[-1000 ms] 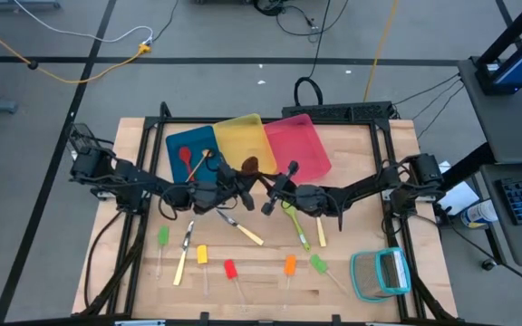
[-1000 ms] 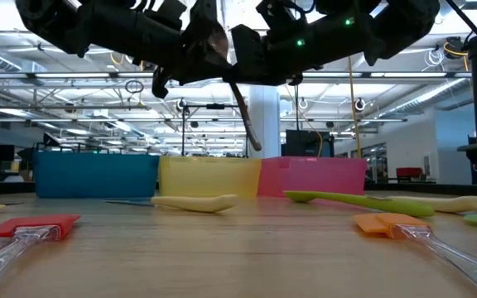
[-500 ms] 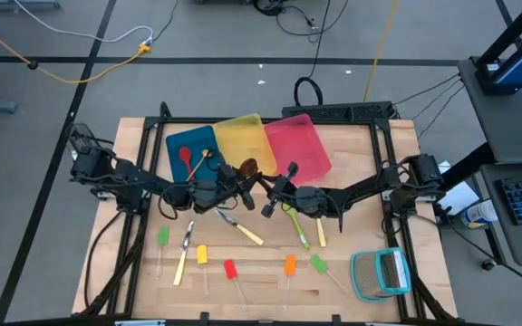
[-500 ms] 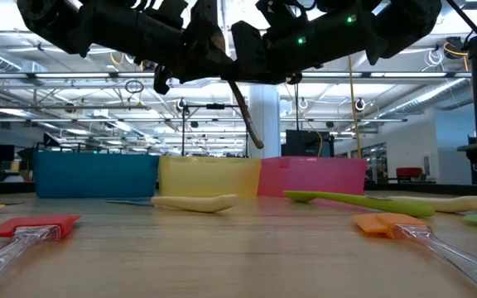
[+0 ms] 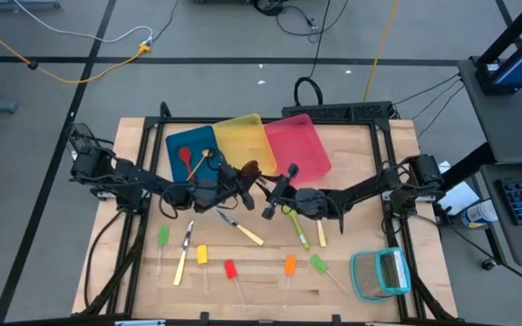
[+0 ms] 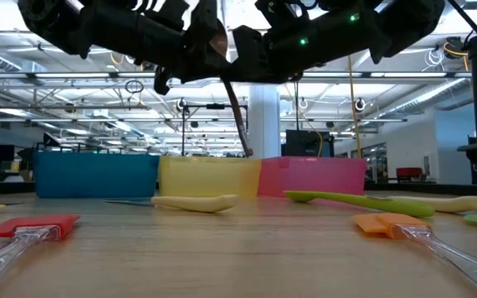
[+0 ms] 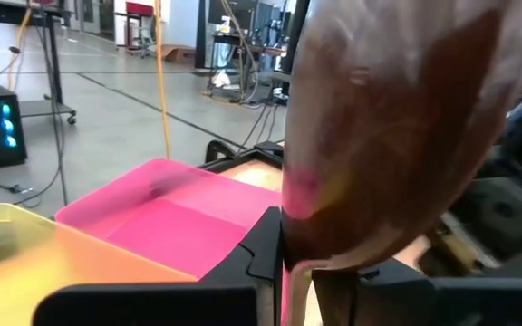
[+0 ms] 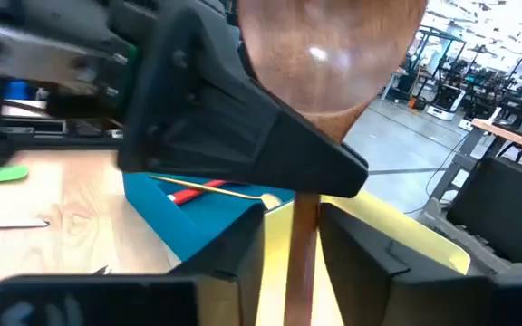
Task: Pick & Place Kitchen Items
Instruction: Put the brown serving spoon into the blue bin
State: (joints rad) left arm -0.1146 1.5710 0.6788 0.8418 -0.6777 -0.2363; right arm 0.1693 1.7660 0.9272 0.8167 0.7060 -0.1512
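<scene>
Since the earlier frames, the brown wooden spoon (image 6: pixel 234 112) has swung from a slant to hang nearly straight down in the low view, and the right gripper (image 5: pixel 273 203) has loosened around its handle. The spoon sits at mid-frame in the high view, above the near edge of the yellow plastic bin (image 5: pixel 241 142), between the blue bin (image 5: pixel 176 143) and the pink bin (image 5: pixel 299 142). The left gripper (image 5: pixel 234 177) is clamped on the spoon's neck, just below the bowl; the right gripper's jaws stand parted beside the handle, gripping nothing. My judgement: a hand-over is finishing, and a pinch on the narrow neck could slip or twist, dropping the spoon onto the wooden table (image 5: pixel 361 226) short of a bin.
</scene>
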